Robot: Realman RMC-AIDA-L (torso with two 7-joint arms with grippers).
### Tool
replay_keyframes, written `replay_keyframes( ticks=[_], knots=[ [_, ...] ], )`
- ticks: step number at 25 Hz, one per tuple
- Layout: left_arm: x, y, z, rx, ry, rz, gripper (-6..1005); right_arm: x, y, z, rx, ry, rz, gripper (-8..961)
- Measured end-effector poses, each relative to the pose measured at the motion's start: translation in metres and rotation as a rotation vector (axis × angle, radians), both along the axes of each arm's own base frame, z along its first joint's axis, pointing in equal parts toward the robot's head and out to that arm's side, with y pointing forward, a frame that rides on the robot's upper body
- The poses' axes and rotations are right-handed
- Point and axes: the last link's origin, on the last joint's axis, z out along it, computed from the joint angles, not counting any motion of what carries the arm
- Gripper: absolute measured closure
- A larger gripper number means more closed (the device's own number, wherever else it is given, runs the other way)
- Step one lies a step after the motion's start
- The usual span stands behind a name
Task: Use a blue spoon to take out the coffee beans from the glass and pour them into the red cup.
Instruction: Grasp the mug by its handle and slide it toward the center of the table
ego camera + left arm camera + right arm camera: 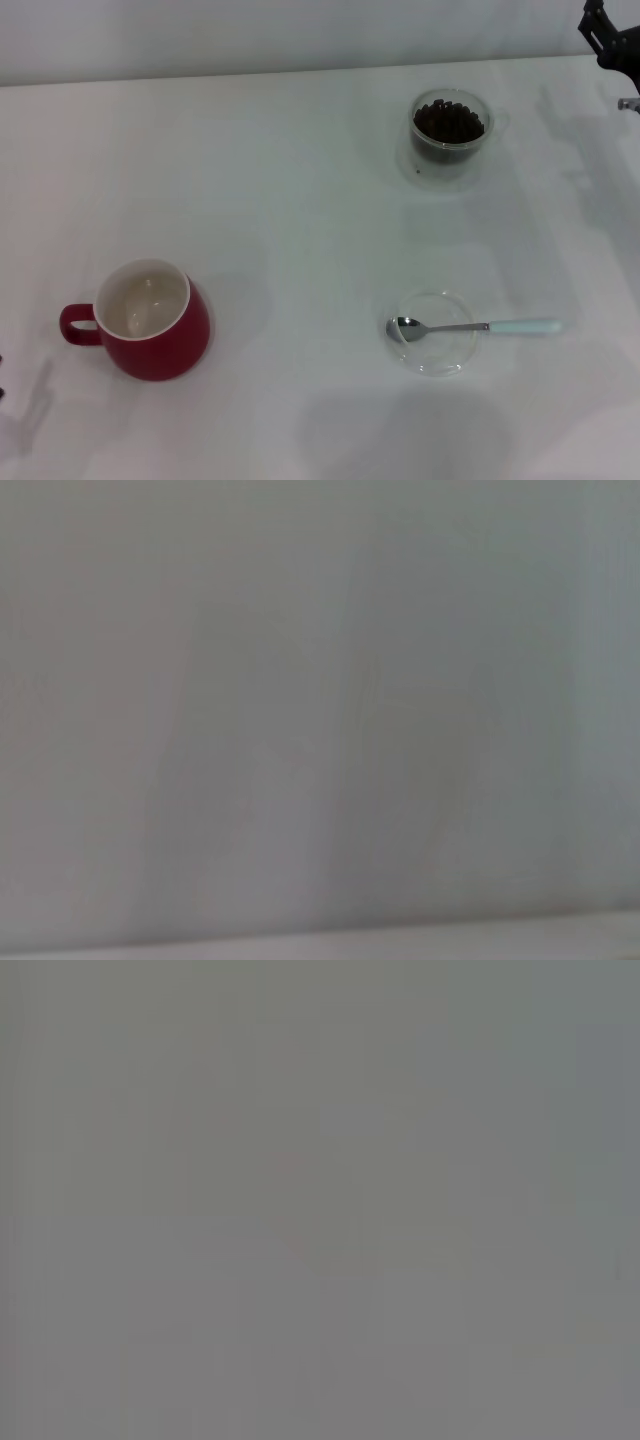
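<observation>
The red cup (150, 322) stands at the near left of the white table, handle pointing left, its cream inside bare. Far right stands the glass (449, 135), holding a heap of coffee beans (449, 122). The blue spoon (475, 327) lies at the near right, its metal bowl resting in a flat clear saucer (432, 333) and its pale handle pointing right. A black part of my right gripper (610, 35) shows at the far right corner, well away from the glass. Only a dark sliver at the left edge hints at my left arm. Both wrist views show plain grey surface.
The white table (300, 200) runs back to a pale wall. A wide bare stretch lies between the red cup and the glass.
</observation>
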Motion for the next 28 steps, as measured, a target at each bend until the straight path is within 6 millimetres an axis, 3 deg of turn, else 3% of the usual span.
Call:
replay_keyframes(
  ticks=[5,19,28],
  knots=[
    [-0.002,0.002,-0.006,-0.037,0.014,0.015,239,-0.005,0.004,0.001,0.004,-0.001,0.015,79],
    [0.002,0.035,-0.019,-0.124,0.061,-0.010,241,0.001,-0.001,0.000,0.004,-0.001,0.000,80],
    [0.001,0.040,-0.024,-0.157,0.079,-0.007,240,0.003,-0.004,0.001,0.010,0.003,-0.002,80]
  ],
)
